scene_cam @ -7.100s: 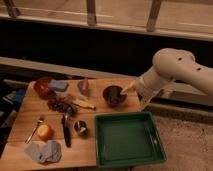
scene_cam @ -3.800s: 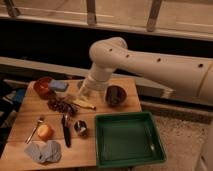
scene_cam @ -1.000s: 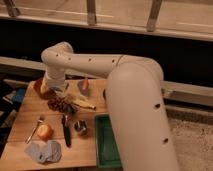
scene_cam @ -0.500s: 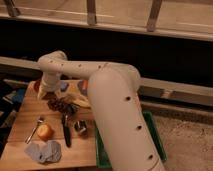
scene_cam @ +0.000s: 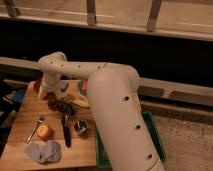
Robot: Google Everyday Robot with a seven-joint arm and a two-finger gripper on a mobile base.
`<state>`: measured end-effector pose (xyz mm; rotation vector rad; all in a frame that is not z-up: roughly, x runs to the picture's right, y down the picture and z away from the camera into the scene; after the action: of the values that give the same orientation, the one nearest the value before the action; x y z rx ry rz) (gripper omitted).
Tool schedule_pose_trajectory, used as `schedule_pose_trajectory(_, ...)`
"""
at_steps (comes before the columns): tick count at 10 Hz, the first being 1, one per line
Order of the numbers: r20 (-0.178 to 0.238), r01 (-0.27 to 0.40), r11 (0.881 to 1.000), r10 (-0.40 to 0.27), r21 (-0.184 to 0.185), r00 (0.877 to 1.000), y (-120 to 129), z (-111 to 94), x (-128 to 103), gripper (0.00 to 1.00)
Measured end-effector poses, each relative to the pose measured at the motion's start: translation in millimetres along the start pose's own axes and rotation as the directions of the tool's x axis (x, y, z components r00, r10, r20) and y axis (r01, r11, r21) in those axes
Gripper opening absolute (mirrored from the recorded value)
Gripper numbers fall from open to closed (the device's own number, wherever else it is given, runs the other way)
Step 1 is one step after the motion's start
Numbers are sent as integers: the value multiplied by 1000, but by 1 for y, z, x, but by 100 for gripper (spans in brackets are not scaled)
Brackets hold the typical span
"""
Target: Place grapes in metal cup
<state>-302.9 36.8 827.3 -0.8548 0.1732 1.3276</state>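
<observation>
Quick count for you:
- tabletop [scene_cam: 20, 125]: one, wood
- grapes [scene_cam: 62, 106]: one bunch
- metal cup [scene_cam: 80, 128]: one
- orange fruit [scene_cam: 45, 132]: one
- spoon [scene_cam: 35, 129]: one
- dark tool [scene_cam: 66, 136]: one
- blue-grey cloth [scene_cam: 45, 150]: one
- green tray [scene_cam: 155, 137]: one, mostly behind arm [scene_cam: 110, 100]
- red bowl [scene_cam: 37, 86]: one sure, plus second red thing [scene_cam: 83, 86] half hidden, can't call it
- end effector [scene_cam: 46, 95]: one, open, low over back-left of tabletop, just beside grapes
</observation>
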Motion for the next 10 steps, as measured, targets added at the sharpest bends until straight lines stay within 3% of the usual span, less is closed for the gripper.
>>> schedule_pose_trajectory(5,-31,-83,994,86,73,996,-29,12,7,70)
schedule_pose_trajectory(10,-46,-101,991,105,88,993,-46,27,3,70)
